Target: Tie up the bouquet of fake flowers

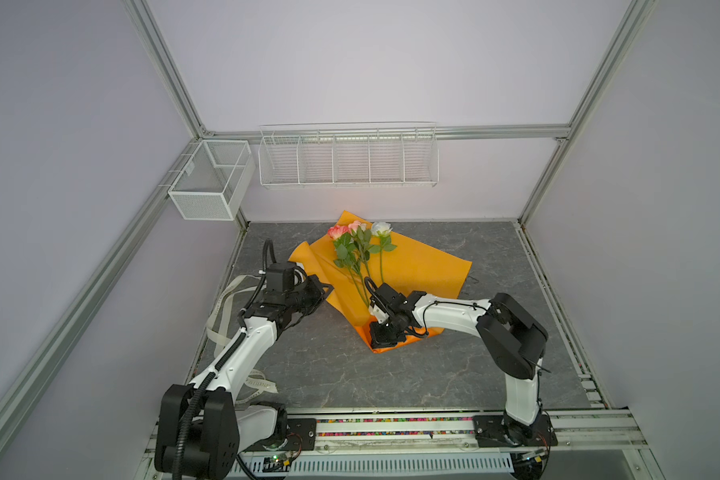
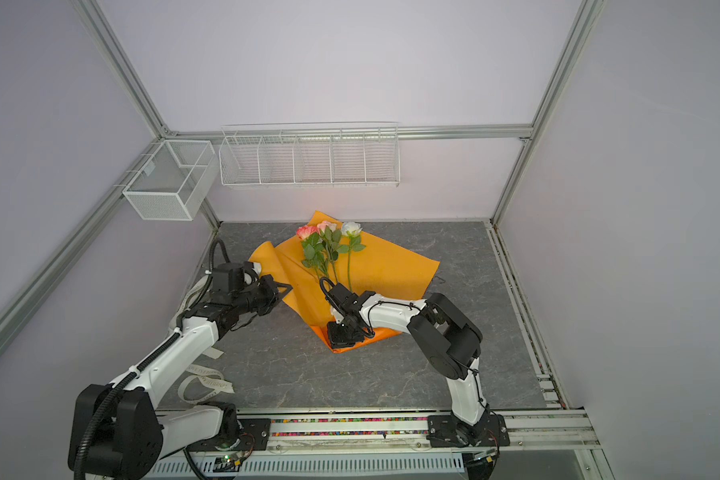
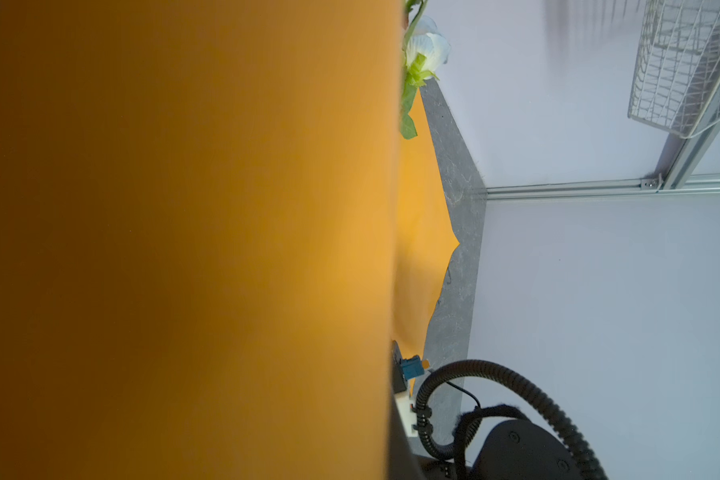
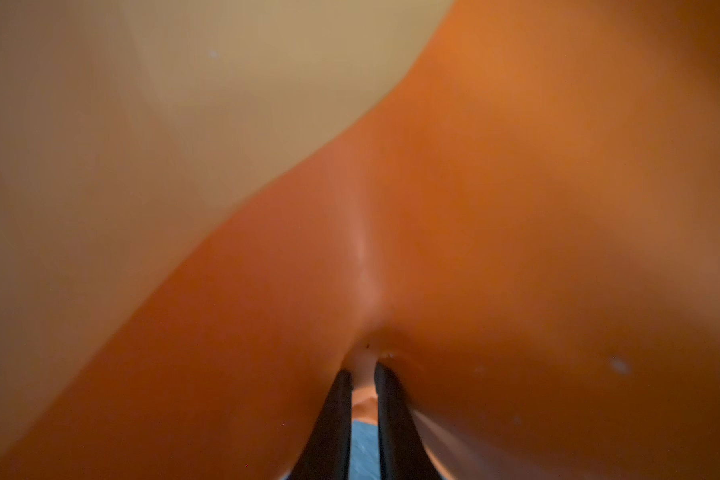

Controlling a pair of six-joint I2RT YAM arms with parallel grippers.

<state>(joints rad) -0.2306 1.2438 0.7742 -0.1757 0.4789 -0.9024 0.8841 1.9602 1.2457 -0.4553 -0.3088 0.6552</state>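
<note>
The bouquet is an open sheet of orange paper (image 1: 416, 266) (image 2: 387, 266) flat on the table, with the fake flowers (image 1: 360, 249) (image 2: 329, 249), pink, cream and white roses, lying on it. My left gripper (image 1: 327, 289) (image 2: 285, 289) is at the sheet's left edge, shut on the paper. In the left wrist view the paper (image 3: 184, 249) hides the jaws, and the white rose (image 3: 427, 45) shows past it. My right gripper (image 1: 385, 336) (image 2: 341, 334) (image 4: 364, 374) points down, part open at the folded near corner. A cream ribbon (image 1: 225, 299) (image 2: 208, 380) lies loose under the left arm.
A white mesh basket (image 1: 213, 178) hangs on the left wall and a long wire rack (image 1: 348, 156) on the back wall. The grey marble tabletop (image 1: 391, 382) stretches in front of the paper. A metal rail (image 1: 391, 428) runs along the front edge.
</note>
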